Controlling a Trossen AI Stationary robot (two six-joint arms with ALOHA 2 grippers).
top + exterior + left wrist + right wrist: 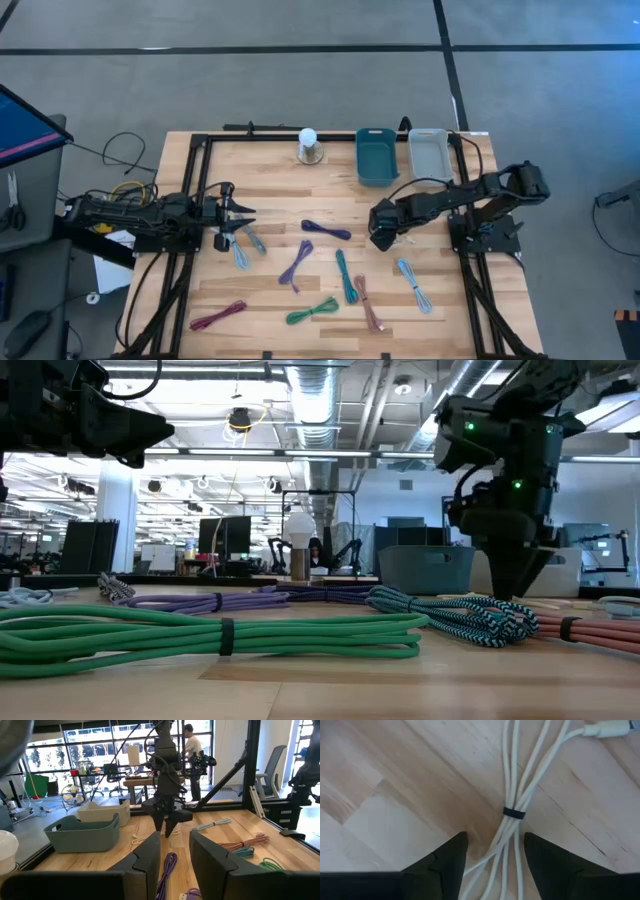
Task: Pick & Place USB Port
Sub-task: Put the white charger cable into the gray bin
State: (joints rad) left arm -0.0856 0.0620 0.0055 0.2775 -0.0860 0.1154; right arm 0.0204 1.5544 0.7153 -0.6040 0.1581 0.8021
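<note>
My right gripper (494, 851) hangs over the white cable (512, 800) on the table (395, 785), fingers parted and straddling it, while my left gripper (175, 852) waits, fingers apart, holding nothing.

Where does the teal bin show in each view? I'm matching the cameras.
High view: teal bin at the table's far edge, right of centre.
Low view: far back, right of centre.
Left wrist view: in front of the grey bin, at.
Right wrist view: not in it.
Shared landmark: the grey bin beside it.
</note>
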